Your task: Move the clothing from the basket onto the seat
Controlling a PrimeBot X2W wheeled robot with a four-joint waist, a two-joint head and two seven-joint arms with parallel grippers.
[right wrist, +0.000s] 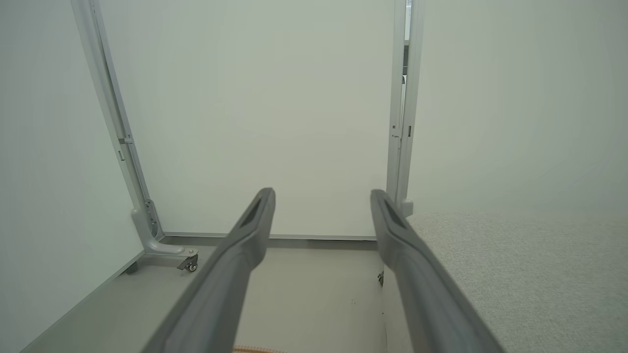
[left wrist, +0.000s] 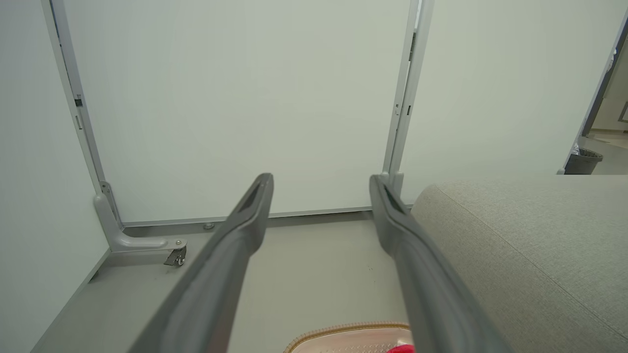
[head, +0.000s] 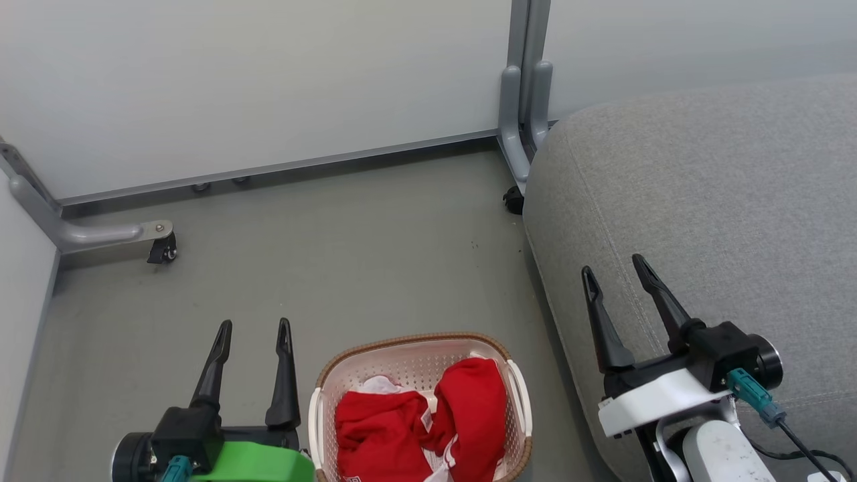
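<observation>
Tool state: the left gripper (head: 255, 326), at the lower left of the head view, stands with its two dark fingers spread wide and nothing between them; the right gripper (head: 612, 266), at the lower right, stands equally wide and equally empty; both wrist views confirm a clear gap between each pair of fingers.

Location of the load: the clothing (head: 428, 415) lies inside the basket (head: 402, 339) at the bottom centre of the head view, between the two grippers; it is a crumpled red heap with white trim, one fold rising along the basket's right wall; the frame cuts off the near rim, so any overhang there cannot be told. The basket stands on the floor (head: 335, 241), just beside the left edge of the seat (head: 723, 201), which occupies the right side of the frame; the right gripper shows against the seat's left margin; the left gripper shows just left of the basket.

Handling notes: the fabric appears light, soft and limp; it should drape and trail when lifted, and may snag on the perforated wall or tip the light basket; the two garments look tangled, so one may drag the other. Recommended hold, as a judgement: pinch the raised fold at the right of the heap, where the fabric bunches thickest; a thin single layer could slip from the fingers. No part of the transfer is yet done.
</observation>
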